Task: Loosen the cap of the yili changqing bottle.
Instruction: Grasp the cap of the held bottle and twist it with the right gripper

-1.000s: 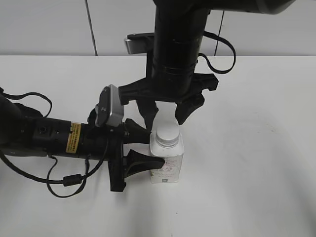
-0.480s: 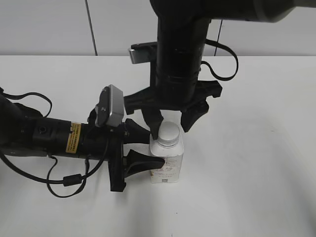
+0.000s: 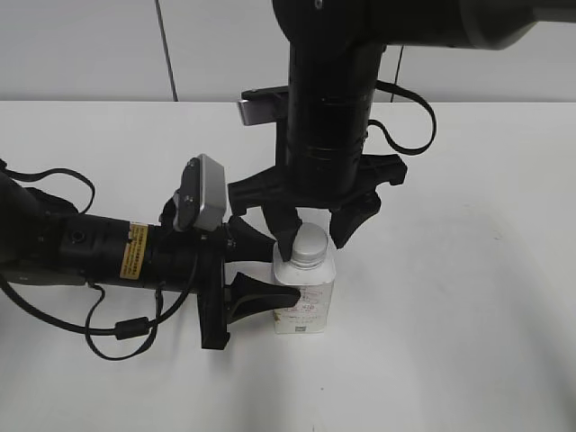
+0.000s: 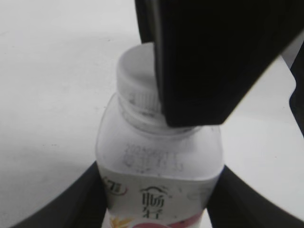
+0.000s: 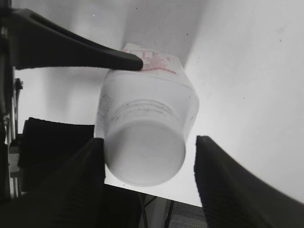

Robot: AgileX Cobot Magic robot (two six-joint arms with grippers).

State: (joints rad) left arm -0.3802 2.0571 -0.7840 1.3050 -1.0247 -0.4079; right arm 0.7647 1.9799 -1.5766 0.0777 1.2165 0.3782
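Observation:
The yili changqing bottle (image 3: 306,292) stands upright on the white table, with its white cap (image 3: 309,243) on its neck. My left gripper (image 3: 268,270) reaches in from the left and is shut on the bottle's body, one finger on each side; the left wrist view shows the bottle (image 4: 159,161) between the fingers (image 4: 159,204) and the cap (image 4: 135,71). My right gripper (image 3: 315,236) hangs straight down over the bottle, open, its fingers on either side of the cap. In the right wrist view (image 5: 149,159) the left finger is against the cap (image 5: 145,152) and the right finger stands apart from it.
The white table (image 3: 468,297) stretches to the right and front of the bottle. A grey wall (image 3: 90,45) runs behind the table. The left arm's black cable (image 3: 117,337) loops on the table at the left.
My right gripper has come down from above the bottle so its fingers now flank the cap. The bottle and my left gripper have not moved.

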